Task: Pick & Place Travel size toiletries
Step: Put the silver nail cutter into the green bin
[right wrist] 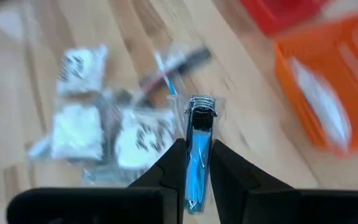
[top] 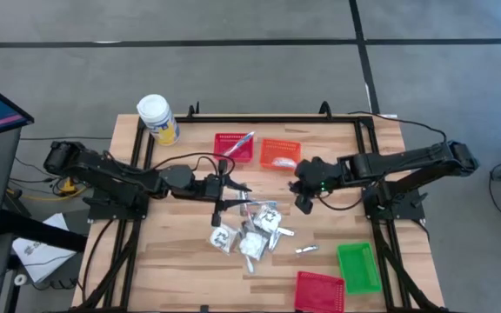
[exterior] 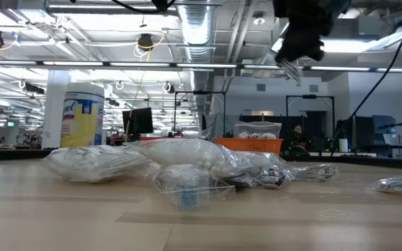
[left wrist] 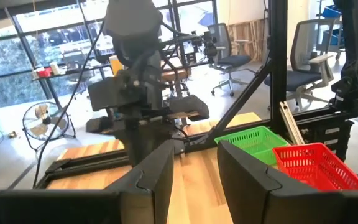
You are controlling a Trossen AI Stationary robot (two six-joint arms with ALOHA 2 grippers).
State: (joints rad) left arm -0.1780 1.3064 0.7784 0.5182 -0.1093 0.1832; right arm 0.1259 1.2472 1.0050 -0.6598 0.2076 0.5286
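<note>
Your right hand (right wrist: 195, 163) pinches a clear-wrapped blue tube (right wrist: 197, 140) above the counter's middle. Carry it level over the orange basket (top: 280, 154) before letting go. Left hand (left wrist: 194, 177) waits, slightly spread.

The pile of packets (top: 249, 230) crowds the table's middle, with the left gripper (top: 233, 187) just beside it. Bare wood (top: 172, 252) lies open toward the left side. Along the far edge, the yellow jar (top: 157, 118), red basket (top: 233, 146) and orange basket (top: 279, 154) block the way.
</note>
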